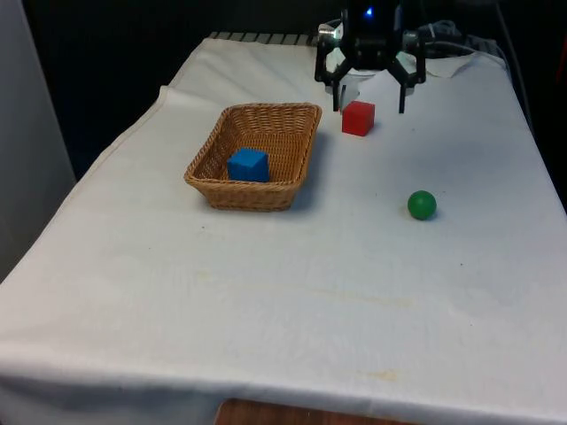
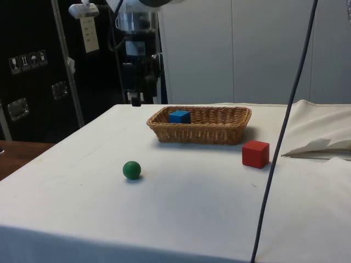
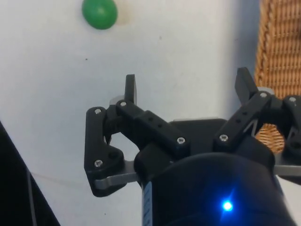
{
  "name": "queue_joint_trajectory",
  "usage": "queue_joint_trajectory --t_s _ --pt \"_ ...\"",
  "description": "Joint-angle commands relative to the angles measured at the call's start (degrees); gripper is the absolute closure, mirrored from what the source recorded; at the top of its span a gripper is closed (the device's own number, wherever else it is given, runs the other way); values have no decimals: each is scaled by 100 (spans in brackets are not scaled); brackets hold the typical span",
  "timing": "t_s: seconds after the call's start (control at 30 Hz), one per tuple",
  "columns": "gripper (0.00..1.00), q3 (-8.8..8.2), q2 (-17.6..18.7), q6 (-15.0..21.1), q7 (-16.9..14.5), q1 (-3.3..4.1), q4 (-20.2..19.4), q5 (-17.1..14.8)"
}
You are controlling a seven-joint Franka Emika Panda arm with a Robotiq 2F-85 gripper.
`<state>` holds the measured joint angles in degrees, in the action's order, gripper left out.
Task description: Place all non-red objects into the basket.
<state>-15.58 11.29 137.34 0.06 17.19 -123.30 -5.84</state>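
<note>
The gripper (image 1: pixel 369 96) hangs above the far part of the table (image 1: pixel 266 292), its fingers (image 3: pixel 130 88) spread wide with nothing between them. The red cube (image 1: pixel 358 118) sits on the cloth well behind it, beside the basket (image 1: pixel 285 121) on the front view's right. The blue cube (image 1: pixel 247 165) lies inside the basket. The green ball (image 1: pixel 422 204) rests on the cloth, well apart from the basket, nearer the front view's right edge.
</note>
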Motion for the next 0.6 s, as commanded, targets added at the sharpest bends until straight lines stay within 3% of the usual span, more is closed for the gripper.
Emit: queue_joint_trajectory --t_s 0.0,0.2,0.23,0.27,0.37,0.47,0.57 --pt "0 17 29 57 103 46 -6 52" --pt "0 252 109 80 258 57 11 40" --pt "0 275 86 34 201 17 11 0" --pt "0 292 132 92 286 57 29 34" --pt "0 401 212 120 338 57 74 23" --pt "0 458 206 126 315 23 57 0" --pt "0 584 453 155 413 46 275 6"
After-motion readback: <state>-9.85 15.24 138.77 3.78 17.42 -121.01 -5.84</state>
